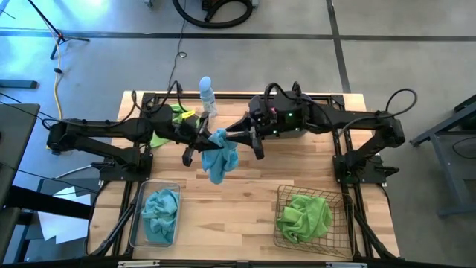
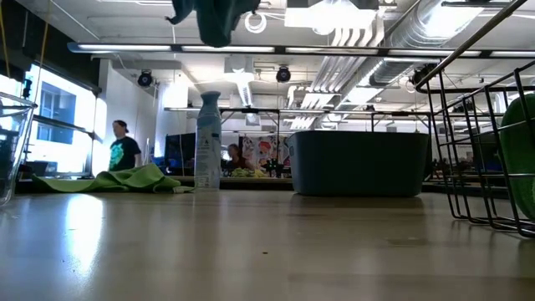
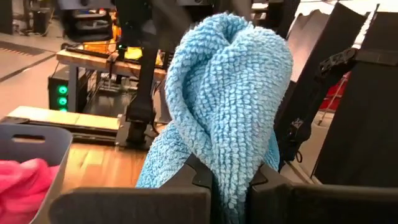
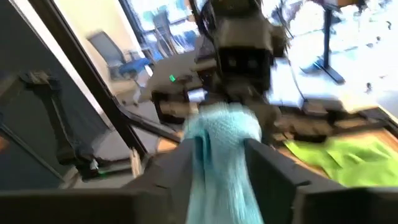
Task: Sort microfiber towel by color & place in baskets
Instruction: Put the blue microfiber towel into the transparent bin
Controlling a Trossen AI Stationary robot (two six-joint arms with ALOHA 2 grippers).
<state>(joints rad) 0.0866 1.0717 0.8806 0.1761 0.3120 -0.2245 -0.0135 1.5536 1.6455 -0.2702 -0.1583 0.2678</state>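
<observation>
A teal-blue microfiber towel (image 1: 219, 158) hangs bunched in mid-air over the middle of the table, between my two grippers. My left gripper (image 1: 206, 140) reaches in level from the left and is shut on it. My right gripper (image 1: 238, 135) comes from the right, its fingers (image 4: 264, 165) apart on either side of the same towel (image 4: 217, 162). The towel's lower end (image 2: 213, 21) hangs far above the tabletop. My left gripper (image 3: 227, 183) pinches a bunched fold of the towel (image 3: 229, 163) between its two fingers, several layers thick. The fingers come level from the table's left. The towel is lifted clear and its free part hangs slack below the fingers. My right gripper straddles the towel's upper part (image 4: 221, 127); whether it touches I cannot tell.
A clear bin (image 1: 134, 216) at the near left holds a teal towel; a wire basket (image 1: 282, 192) at the near right holds a green one. A grey tub (image 3: 37, 140) holds a pink towel (image 3: 18, 183). A bottle (image 1: 207, 93) and a green towel (image 1: 175, 119) are at the far left.
</observation>
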